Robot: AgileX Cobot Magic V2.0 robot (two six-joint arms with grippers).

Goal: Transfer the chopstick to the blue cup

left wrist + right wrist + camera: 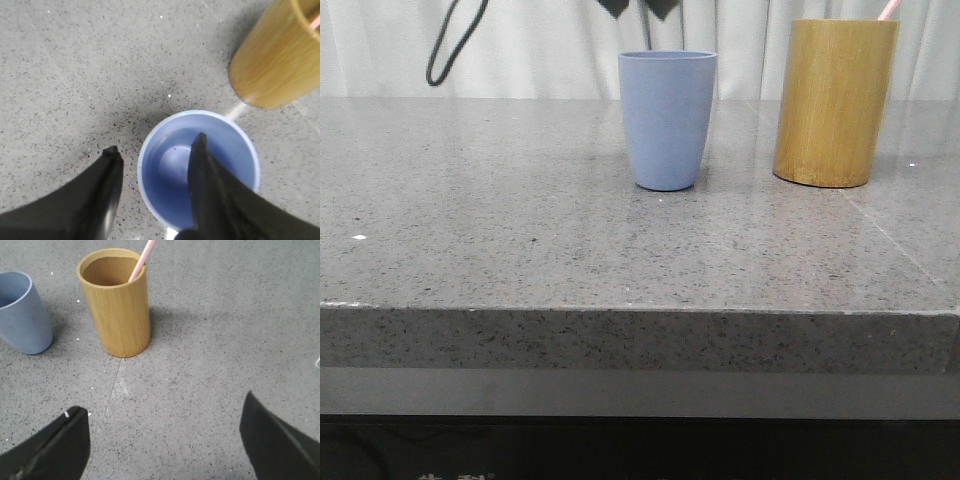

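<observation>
Left pincer (pixel 155 150) spread, over matte light-blue plastic tumbler (pixel 667 118); right pincer (pixel 162 427) wide apart, empty. Thin pale-pink chopstick (pixel 142 259) leaning in yellow-brown wooden cylinder (pixel 117 307). Likely light, stiff, slippery; pinch exposed upper end.

Both claws, left (pixel 155 150) and right (pixel 162 415), have smooth, black, tapering fingers.

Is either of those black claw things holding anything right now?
No. Both tools are open and empty: the left tool hovers over the blue cup, while the chopstick stands in the wooden cup.
</observation>
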